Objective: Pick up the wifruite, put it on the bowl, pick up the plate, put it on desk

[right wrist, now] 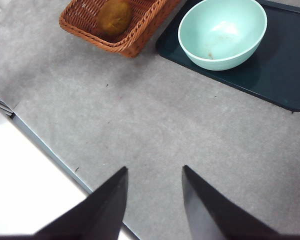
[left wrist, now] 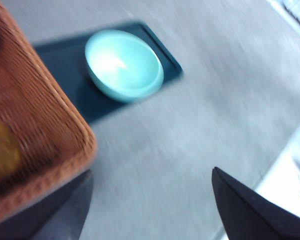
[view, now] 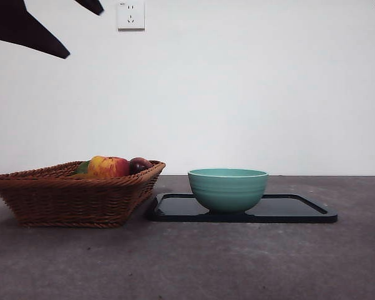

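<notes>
The wicker basket [view: 75, 194] stands nearest the front camera on the desk [view: 237, 262], holding the kiwifruit [right wrist: 115, 16] beside other fruit. The empty bowl [view: 228, 189] sits on the black tray [view: 300, 209], just beside the basket. The left gripper [left wrist: 150, 205] hovers near the basket rim, jaws wide apart and empty; the right gripper [right wrist: 155, 200] waits, parted and empty. Approach the kiwifruit vertically, clear of the rim, and close on its short axis.
</notes>
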